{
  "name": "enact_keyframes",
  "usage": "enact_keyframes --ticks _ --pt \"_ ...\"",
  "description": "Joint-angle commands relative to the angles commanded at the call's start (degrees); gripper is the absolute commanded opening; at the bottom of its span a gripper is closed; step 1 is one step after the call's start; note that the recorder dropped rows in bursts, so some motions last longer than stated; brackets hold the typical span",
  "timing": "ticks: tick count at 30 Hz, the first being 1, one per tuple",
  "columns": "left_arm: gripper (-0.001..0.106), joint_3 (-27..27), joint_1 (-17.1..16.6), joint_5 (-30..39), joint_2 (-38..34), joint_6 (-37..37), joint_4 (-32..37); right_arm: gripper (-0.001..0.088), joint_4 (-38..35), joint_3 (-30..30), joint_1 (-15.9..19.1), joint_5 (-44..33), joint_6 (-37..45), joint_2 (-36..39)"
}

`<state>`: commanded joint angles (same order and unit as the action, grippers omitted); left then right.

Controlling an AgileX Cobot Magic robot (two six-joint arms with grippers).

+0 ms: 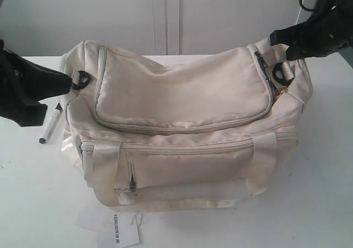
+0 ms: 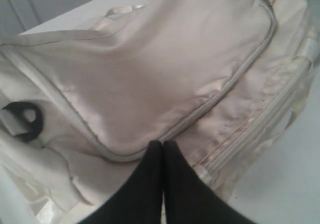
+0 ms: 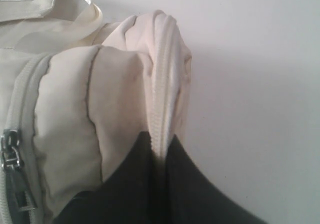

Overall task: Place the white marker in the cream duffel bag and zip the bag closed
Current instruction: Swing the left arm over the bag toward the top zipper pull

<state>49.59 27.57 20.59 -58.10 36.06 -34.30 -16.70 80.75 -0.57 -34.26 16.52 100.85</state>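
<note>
White marker (image 1: 51, 125) lies on counter (image 1: 27, 193) beside cream duffel bag (image 1: 182, 132); right end effector (image 3: 159, 146) pinches its seam, left end effector (image 2: 162, 145) closed, empty.

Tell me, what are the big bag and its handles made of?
The cream duffel bag looks like soft matte cloth: it wrinkles and sags. Its strap handles look satiny, since they shine. The black buckle is probably plastic.

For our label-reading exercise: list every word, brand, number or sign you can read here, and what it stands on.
"TONLION": on the white paper tag lying before the soft cream fabric duffel bag; the small marks after it are too blurred to read.
Nothing else is legible.
</note>
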Motion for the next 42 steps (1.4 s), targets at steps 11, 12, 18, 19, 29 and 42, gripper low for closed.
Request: enact_keyframes --ticks 11,12,18,19,29,42 --pt "0.0 5.65 9.91 -5.53 -7.91 0.0 0.0 0.0 0.0 0.0 0.0 0.0 0.0 0.0" --pt "0.0 6.11 10.68 -5.98 -8.42 0.0 0.0 0.0 0.0 0.0 0.0 0.0 0.0 0.0" --pt "0.0 9.11 14.59 -7.33 -12.31 0.14 0.0 0.0 0.0 0.0 0.0 0.0 0.0 0.0" --pt "0.0 9.44 15.18 -7.46 -12.92 0.14 0.0 0.0 0.0 0.0 0.0 0.0 0.0 0.0" --pt "0.0 14.06 20.93 -10.62 -19.29 1.49 0.0 0.0 0.0 0.0 0.0 0.0 0.0 0.0" --pt "0.0 15.15 26.99 -20.01 -24.72 6.31 0.13 0.0 0.0 0.0 0.0 0.0 0.0 0.0"
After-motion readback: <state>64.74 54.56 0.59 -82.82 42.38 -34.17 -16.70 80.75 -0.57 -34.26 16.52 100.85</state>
